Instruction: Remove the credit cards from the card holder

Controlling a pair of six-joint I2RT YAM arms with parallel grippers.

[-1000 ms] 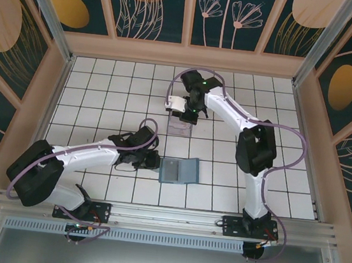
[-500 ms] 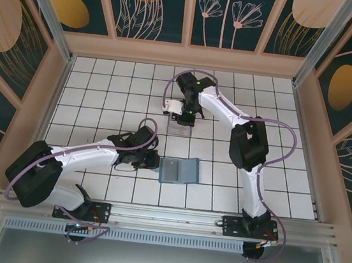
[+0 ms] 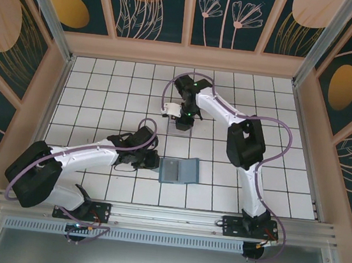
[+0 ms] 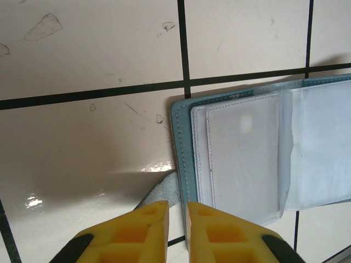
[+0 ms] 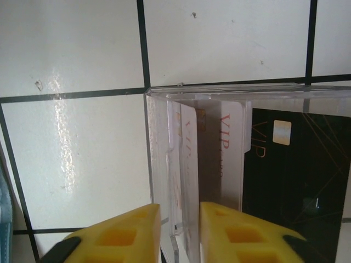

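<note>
The slate-blue card holder lies open on the tiles, and its clear sleeves look empty. My left gripper is slightly open at the holder's left edge, beside the grey side tab. My right gripper hangs over a clear plastic box, jaws slightly apart and straddling its left wall. A whitish card with red VIP lettering leans on edge inside that wall, between the fingers. A black card with gold VIP lettering lies in the box.
White tiled floor with dark grout lines, fenced by wooden walls. The right arm's elbow arches over the tiles to the right of the holder. The metal rail carrying both bases runs along the near edge.
The right gripper has come down over the clear box, onto its left wall. The left arm and the card holder have not moved.
</note>
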